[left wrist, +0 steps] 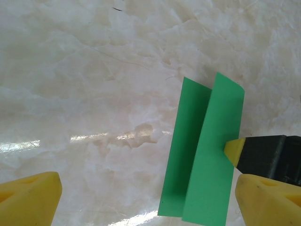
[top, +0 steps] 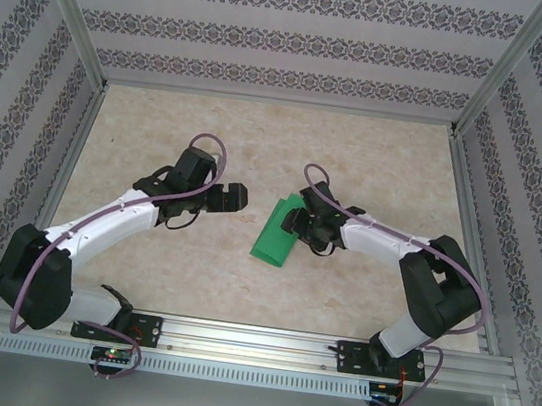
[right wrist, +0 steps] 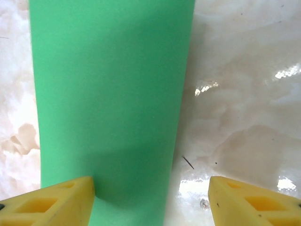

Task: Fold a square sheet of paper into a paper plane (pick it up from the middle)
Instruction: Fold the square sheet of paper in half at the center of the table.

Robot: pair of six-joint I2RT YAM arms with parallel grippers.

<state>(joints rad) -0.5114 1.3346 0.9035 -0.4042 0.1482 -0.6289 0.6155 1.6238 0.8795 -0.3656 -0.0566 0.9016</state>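
Observation:
The square sheet of paper (top: 275, 234) is bright green and lies folded into a long narrow strip at the middle of the table. In the left wrist view the sheet (left wrist: 197, 155) has one flap standing up along its fold. My right gripper (top: 298, 223) is at the strip's right edge, open. In its own view the gripper (right wrist: 150, 205) has its left finger (right wrist: 51, 205) over the sheet (right wrist: 110, 94) and its right finger over bare table. My left gripper (top: 229, 199) stands open just left of the sheet, apart from it, with its gap (left wrist: 148, 202) holding nothing.
The marble-patterned table (top: 160, 127) is boxed in by patterned walls and aluminium posts (top: 71, 8). A metal rail (top: 252, 340) runs along the near edge, where both arm bases are bolted. One yellow fingertip (left wrist: 233, 151) of the right gripper touches the strip's right edge.

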